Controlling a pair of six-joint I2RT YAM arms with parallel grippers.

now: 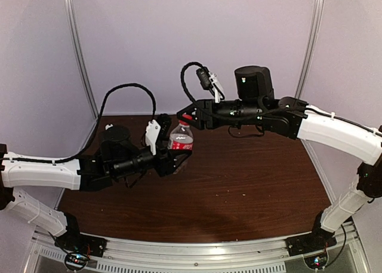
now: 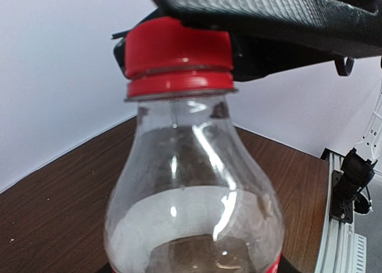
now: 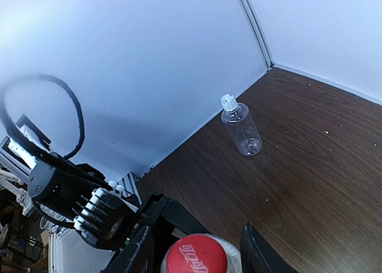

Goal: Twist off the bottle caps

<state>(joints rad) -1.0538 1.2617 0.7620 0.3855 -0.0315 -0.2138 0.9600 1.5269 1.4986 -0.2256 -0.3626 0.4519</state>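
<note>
**Location.** The red-labelled bottle is clear of the worktop, gripped at its lower body by the left end effector. Its red cap is seated on the neck.

**Right end effector.** It is narrowed around the red cap, one finger on each side. Whether both pads bear on it cannot be told.

**Step in hand: loosening the red cap.** Advised: confirm a square grip on the cap skirt, keep the wrist in line with the bottle neck, and turn while the left arm holds firm.

**Containers.**
- The held bottle looks largely empty, but its lower part is clouded and the contents are uncertain.
- The plain bottle, with its white cap fitted, appears to stand near the back wall with nothing visible inside.
</note>
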